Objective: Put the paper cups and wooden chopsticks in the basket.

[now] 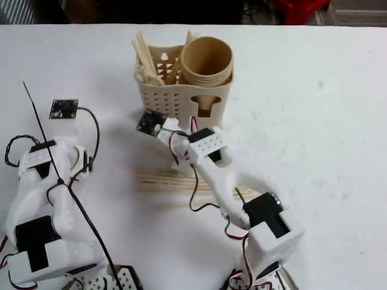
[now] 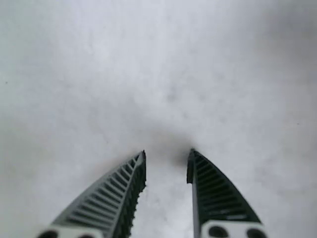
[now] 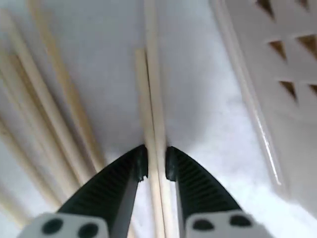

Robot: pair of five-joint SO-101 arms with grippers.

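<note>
The right tool [image 3: 156,163] is closed on two chopsticks [image 3: 151,99] just beside the basket [image 1: 163,99], in which stacked paper cups [image 1: 207,57] and upright sticks [image 1: 145,54] are held, while the left tool [image 2: 166,161] is held slightly open.

White table [image 1: 314,121] bears basket [image 1: 175,107] and loose chopsticks [image 1: 162,180].

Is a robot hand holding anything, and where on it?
The right gripper pinches two wooden chopsticks partway along their length, not at an end. The left gripper holds nothing.
</note>
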